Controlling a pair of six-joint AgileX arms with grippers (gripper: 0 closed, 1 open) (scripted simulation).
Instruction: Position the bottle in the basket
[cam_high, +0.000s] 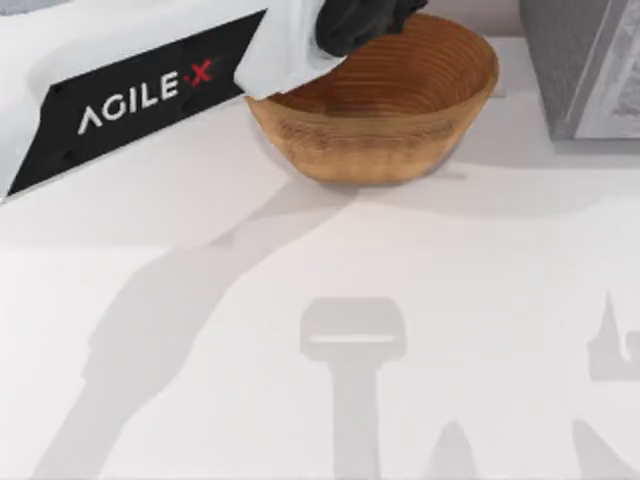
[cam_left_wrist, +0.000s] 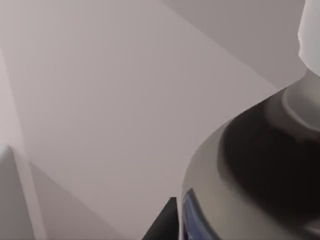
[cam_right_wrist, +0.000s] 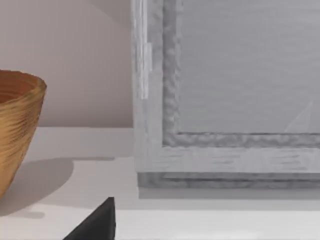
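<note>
White table (cam_high: 300, 300), basket (cam_high: 390, 110), grey box (cam_high: 580, 70)

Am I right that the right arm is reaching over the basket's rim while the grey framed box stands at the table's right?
Not quite: it is the left arm that reaches over the basket rim, as the top view shows. The grey framed box does stand at the table's right.

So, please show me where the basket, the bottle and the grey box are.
basket (cam_high: 400, 140): top view, its front outer wall.
bottle (cam_left_wrist: 260, 165): left wrist view, its dark shoulder.
grey box (cam_right_wrist: 200, 155): right wrist view, its lower frame.
</note>
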